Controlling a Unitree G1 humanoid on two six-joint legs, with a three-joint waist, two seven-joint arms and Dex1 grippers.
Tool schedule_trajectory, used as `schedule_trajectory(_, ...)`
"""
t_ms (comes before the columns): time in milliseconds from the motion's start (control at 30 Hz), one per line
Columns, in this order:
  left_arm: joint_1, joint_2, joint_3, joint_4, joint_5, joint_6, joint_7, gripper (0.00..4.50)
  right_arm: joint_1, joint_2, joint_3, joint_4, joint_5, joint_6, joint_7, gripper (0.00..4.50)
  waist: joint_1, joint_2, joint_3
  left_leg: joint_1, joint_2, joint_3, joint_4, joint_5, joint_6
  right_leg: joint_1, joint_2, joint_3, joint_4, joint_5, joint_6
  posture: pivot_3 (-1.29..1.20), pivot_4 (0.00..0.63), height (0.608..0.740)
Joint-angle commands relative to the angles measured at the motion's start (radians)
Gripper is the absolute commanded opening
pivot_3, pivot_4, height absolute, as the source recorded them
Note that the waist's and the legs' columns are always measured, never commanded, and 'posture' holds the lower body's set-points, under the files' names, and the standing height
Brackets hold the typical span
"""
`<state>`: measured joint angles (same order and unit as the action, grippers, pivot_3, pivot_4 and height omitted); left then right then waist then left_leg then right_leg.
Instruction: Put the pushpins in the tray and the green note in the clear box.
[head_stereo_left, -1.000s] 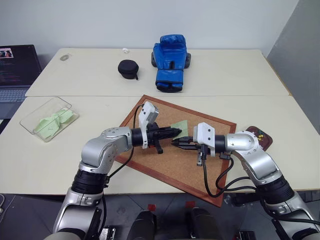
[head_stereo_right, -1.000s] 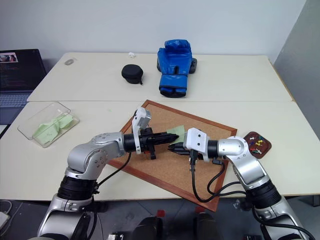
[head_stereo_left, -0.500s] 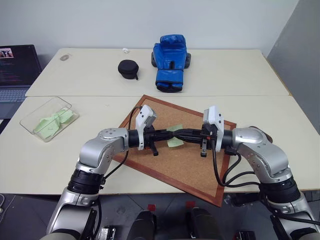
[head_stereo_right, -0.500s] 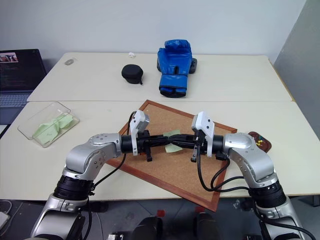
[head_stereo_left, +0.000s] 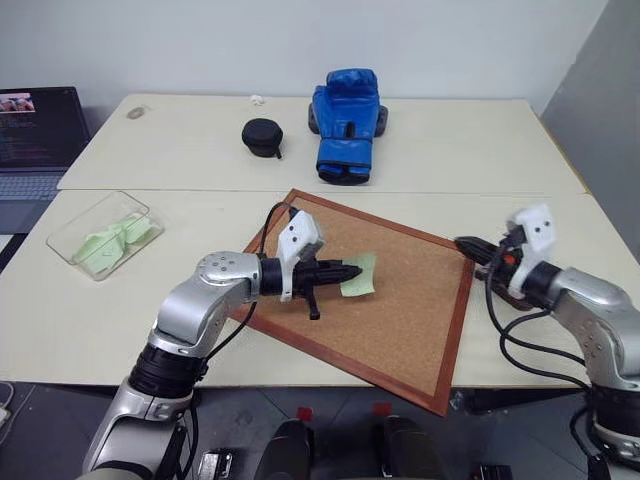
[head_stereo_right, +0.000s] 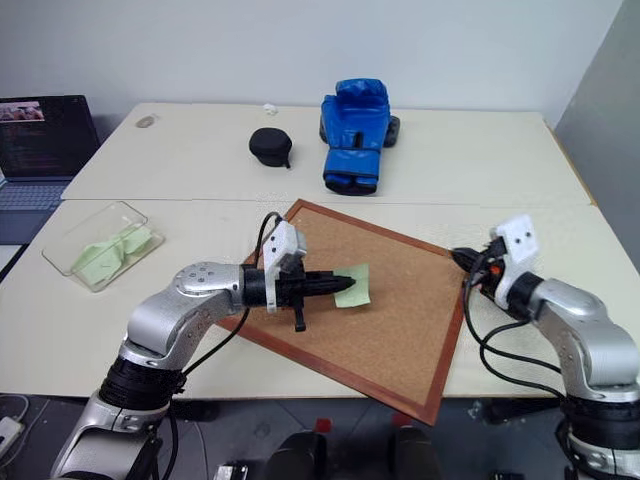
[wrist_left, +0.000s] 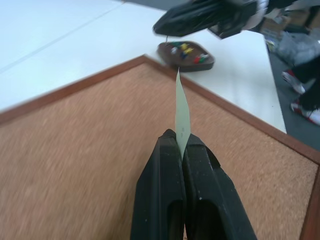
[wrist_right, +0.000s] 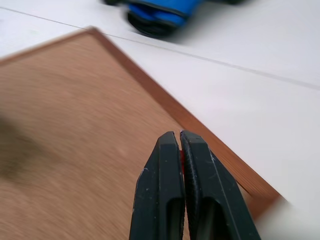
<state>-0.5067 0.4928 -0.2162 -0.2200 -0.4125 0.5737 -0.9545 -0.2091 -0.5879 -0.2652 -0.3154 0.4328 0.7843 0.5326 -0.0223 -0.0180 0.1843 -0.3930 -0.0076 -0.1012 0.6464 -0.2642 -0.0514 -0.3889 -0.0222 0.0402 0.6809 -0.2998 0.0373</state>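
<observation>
1. The left tool (head_stereo_left: 352, 270) is clenched on the small pale green square paper note (head_stereo_left: 360, 275), lifted over the middle of the brown cork board with its red-brown wooden frame (head_stereo_left: 430, 300).
2. The right tool (head_stereo_left: 462, 243), fingers pressed together, hangs at the cork board's right edge; something red between its tips may be a pushpin.
3. The small dark maroon oval tray (wrist_left: 187, 55) with coloured pushpins (wrist_left: 186, 49) sits on the pale tabletop (head_stereo_left: 200, 150) just beyond that edge.
4. The clear rectangular plastic box (head_stereo_left: 96, 234) lies well left of the cork board.

Colours around the cork board

The cork board (head_stereo_left: 400, 300) is speckled tan with a red-brown frame. Over it, black fingers (wrist_left: 170, 170) pinch a pale green note (head_stereo_left: 358, 277). Beyond its far edge lie a bright blue boxing glove (head_stereo_left: 346, 124) and a black round case (head_stereo_left: 263, 137); off one corner, a maroon tray (wrist_left: 186, 55) holds yellow, red, blue and green specks.
</observation>
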Motion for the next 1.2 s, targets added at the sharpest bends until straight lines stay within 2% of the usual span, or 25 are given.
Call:
schedule_trajectory(33, -0.028, -0.010, -0.063, -0.028, 0.105, -0.176, -0.013, 0.01, 0.056, 0.004, -0.097, -0.056, -0.029, 0.035, -0.115, 0.00, -0.002, 0.000, 0.000, 0.001, 0.000, 0.001, 0.000, 0.000, 0.000, 0.000, 0.000, 0.000, 0.001, 0.000, 0.000, 0.00, 0.150, 0.740)
schedule_trajectory(200, -0.053, -0.086, -0.099, 0.014, 0.130, -0.226, 0.007, 0.01, 0.090, 0.050, -0.132, -0.051, -0.047, 0.022, -0.198, 0.00, -0.010, 0.001, -0.001, 0.004, 0.001, 0.005, 0.000, 0.000, 0.000, 0.001, 0.002, 0.001, 0.001, 0.000, 0.000, 0.00, 0.150, 0.740)
schedule_trajectory(433, -0.044, -0.084, -0.102, 0.027, 0.144, -0.244, -0.017, 0.01, 0.079, 0.082, -0.147, -0.023, -0.028, 0.031, -0.221, 0.00, -0.009, 0.001, -0.001, 0.004, 0.001, 0.006, -0.001, 0.000, 0.001, 0.001, 0.002, 0.001, 0.001, 0.000, 0.000, 0.00, 0.150, 0.740)
schedule_trajectory(733, -0.027, -0.068, -0.092, 0.024, 0.150, -0.249, -0.017, 0.00, 0.072, 0.087, -0.144, 0.002, -0.022, 0.024, -0.233, 1.94, -0.009, 0.001, -0.001, 0.004, 0.001, 0.006, 0.000, 0.000, 0.001, 0.001, 0.002, 0.001, 0.001, 0.000, 0.000, 0.00, 0.150, 0.740)
schedule_trajectory(1200, -0.019, -0.077, -0.099, 0.014, 0.153, -0.245, -0.008, 0.00, 0.061, 0.058, -0.078, 0.057, -0.084, -0.065, -0.214, 1.94, -0.009, 0.001, -0.001, 0.004, 0.001, 0.007, 0.000, 0.000, 0.001, 0.001, 0.002, 0.001, 0.001, 0.000, 0.000, 0.00, 0.150, 0.740)
